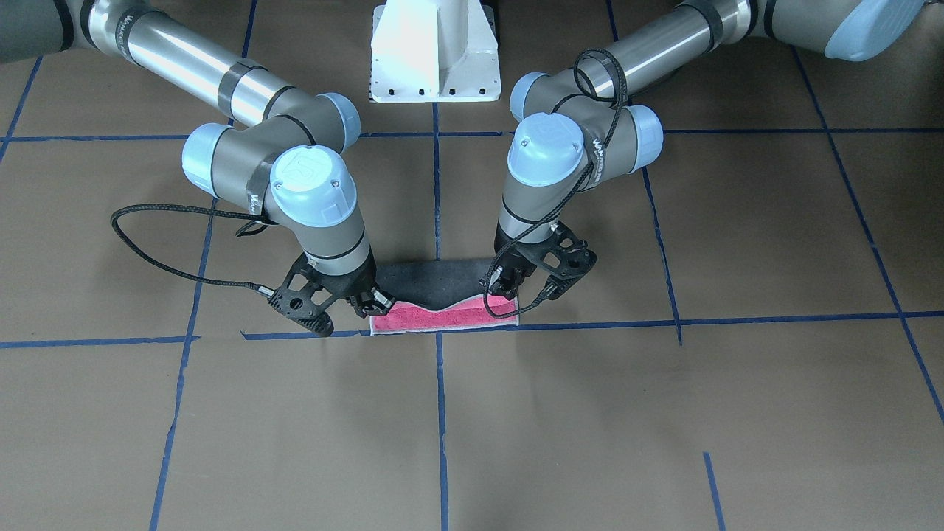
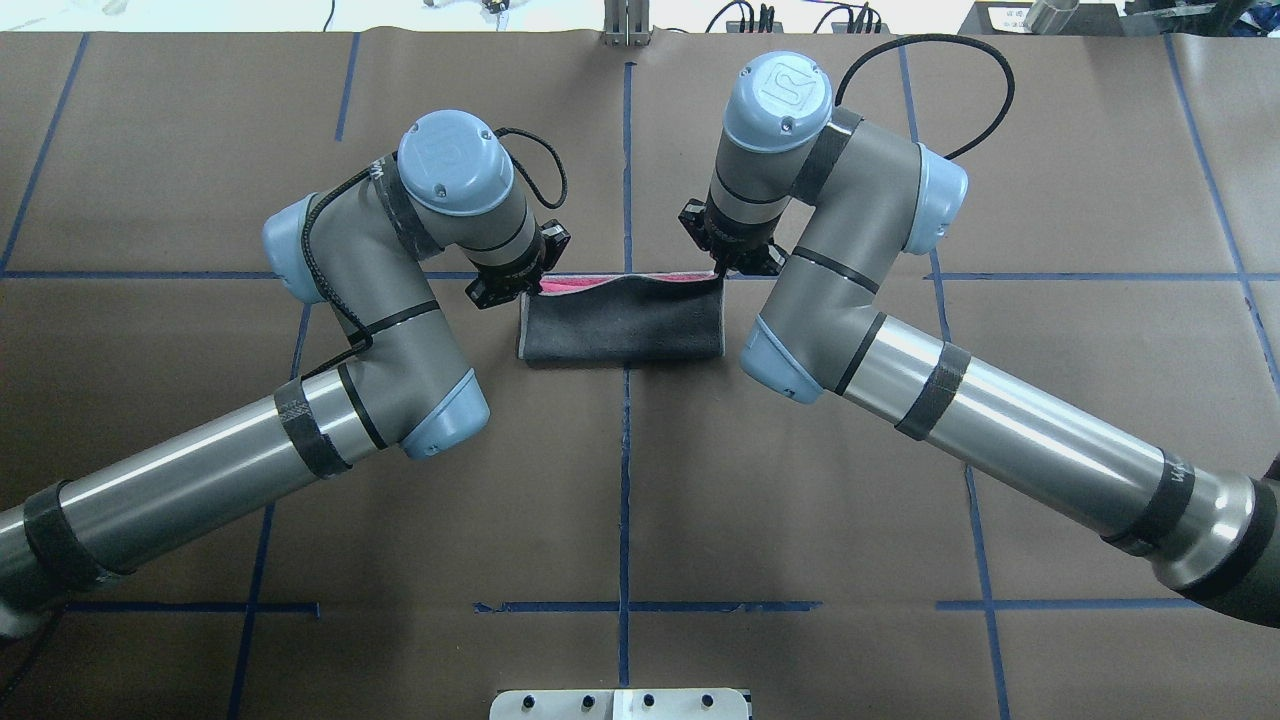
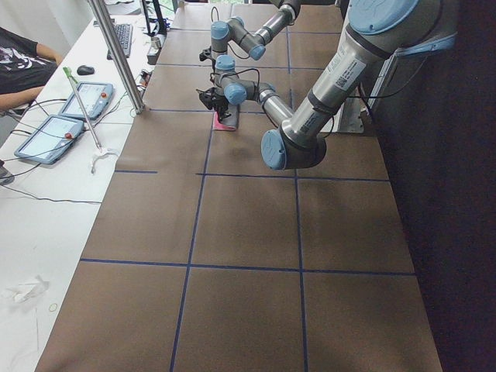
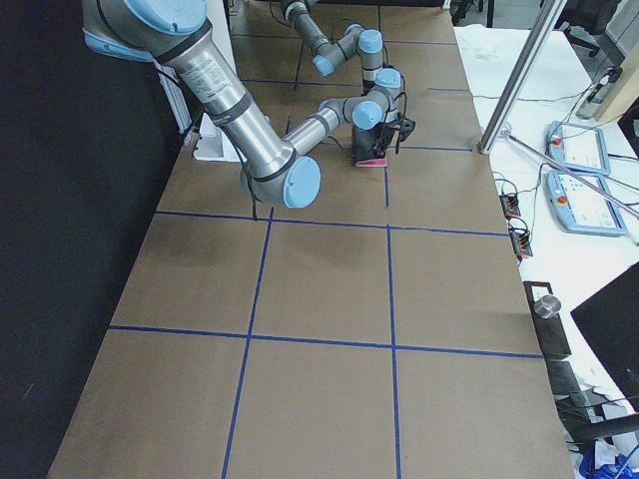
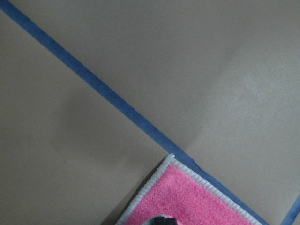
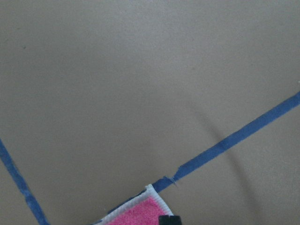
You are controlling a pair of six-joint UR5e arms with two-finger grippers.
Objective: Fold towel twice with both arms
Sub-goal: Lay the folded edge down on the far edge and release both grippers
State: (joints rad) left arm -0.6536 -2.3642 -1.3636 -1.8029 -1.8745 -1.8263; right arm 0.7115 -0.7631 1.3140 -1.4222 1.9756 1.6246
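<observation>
The towel (image 1: 442,279) lies at the table's middle, folded over so its grey face (image 2: 620,322) is up. A strip of the pink face (image 1: 442,317) shows along the edge farthest from the robot. My left gripper (image 1: 504,289) is shut on the folded layer's corner on its side, and my right gripper (image 1: 376,301) is shut on the other corner. Between them the grey edge sags. In the overhead view the left gripper (image 2: 532,283) and right gripper (image 2: 722,268) sit at the towel's far corners. Each wrist view shows a pink corner (image 5: 183,199) (image 6: 136,212) with its pale border beside blue tape.
The white pedestal base (image 1: 434,51) stands behind the towel. Blue tape lines (image 1: 439,413) cross the brown table cover. Beside the table, a side bench holds tablets (image 3: 46,136), a metal post (image 3: 116,54) rises, and a person's arm (image 3: 23,50) shows.
</observation>
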